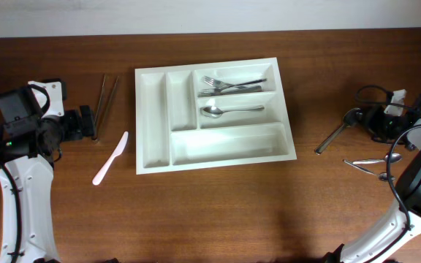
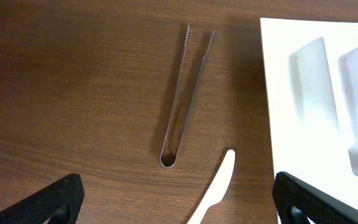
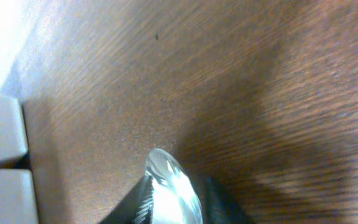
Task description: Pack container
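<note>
Seen from overhead, the wooden table (image 1: 210, 212) carries the white tray (image 1: 139, 120) at its centre, well apart from both of your grippers. The tray lies at 3 o'clock from your left gripper (image 1: 93, 123) and at 9 o'clock from your right gripper (image 1: 354, 117).

In the left wrist view your left gripper (image 2: 176, 186) is spread wide and grasps nothing. Its black fingers (image 2: 55, 199) sit at the lower corners of the frame, and the tray's corner (image 2: 278, 74) fills the right edge.

Your right gripper (image 3: 169, 208) is closing on the utensil (image 3: 169, 186), whose rounded shiny end shows between the dark fingers. Overhead, the utensil (image 1: 331, 139) slants toward 8 o'clock, its far end low over the table between gripper and tray. You cannot tell whether that end touches the wood.

Between your left gripper and the tray lie the metal tongs (image 1: 107, 98), at 3 o'clock from the fingers. Their bend points back at the gripper and their tips are slightly apart (image 2: 182, 93). The white knife (image 1: 110, 158) lies at 5 o'clock, just beside the tongs' bend in the left wrist view (image 2: 215, 186).

Loose cutlery (image 1: 368, 164) rests at 5 o'clock from your right gripper.

Inside the tray, the forks (image 1: 232, 84) lie in the top long compartment, and the spoon (image 1: 229, 110) lies in the one below.
</note>
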`<action>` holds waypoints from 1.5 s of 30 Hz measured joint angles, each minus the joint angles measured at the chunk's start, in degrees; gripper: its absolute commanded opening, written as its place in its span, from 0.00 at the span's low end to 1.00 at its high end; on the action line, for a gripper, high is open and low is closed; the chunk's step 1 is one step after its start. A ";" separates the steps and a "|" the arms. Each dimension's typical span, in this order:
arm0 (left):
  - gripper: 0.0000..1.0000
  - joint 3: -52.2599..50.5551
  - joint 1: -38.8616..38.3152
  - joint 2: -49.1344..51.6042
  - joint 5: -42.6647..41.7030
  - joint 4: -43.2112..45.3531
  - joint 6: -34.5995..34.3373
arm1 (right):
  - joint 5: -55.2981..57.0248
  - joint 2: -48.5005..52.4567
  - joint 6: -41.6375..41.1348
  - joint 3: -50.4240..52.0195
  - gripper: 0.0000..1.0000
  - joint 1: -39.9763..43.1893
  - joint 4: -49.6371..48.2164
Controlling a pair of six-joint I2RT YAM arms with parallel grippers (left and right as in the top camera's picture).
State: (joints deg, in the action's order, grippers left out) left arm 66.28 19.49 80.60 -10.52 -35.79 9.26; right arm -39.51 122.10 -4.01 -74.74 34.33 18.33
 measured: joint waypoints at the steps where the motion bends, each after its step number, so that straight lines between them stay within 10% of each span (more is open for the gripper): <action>1: 0.99 0.00 0.00 0.00 0.00 0.00 -0.02 | -0.04 0.15 0.07 0.00 0.14 -0.22 0.09; 19: 0.99 0.00 0.00 0.00 0.00 0.00 0.00 | -6.99 -0.52 -2.32 0.20 0.04 1.27 2.47; 31: 0.99 0.00 0.00 0.00 0.02 0.00 -0.02 | -10.14 -27.78 -12.26 0.79 0.04 1.33 8.09; 45: 0.99 0.00 0.00 0.00 0.00 0.00 0.00 | 5.81 -29.14 -27.56 1.70 0.04 -24.72 9.33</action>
State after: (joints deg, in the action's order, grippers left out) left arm 66.28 19.49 80.60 -10.52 -35.79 9.26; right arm -33.69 92.97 -31.57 -73.03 9.61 27.66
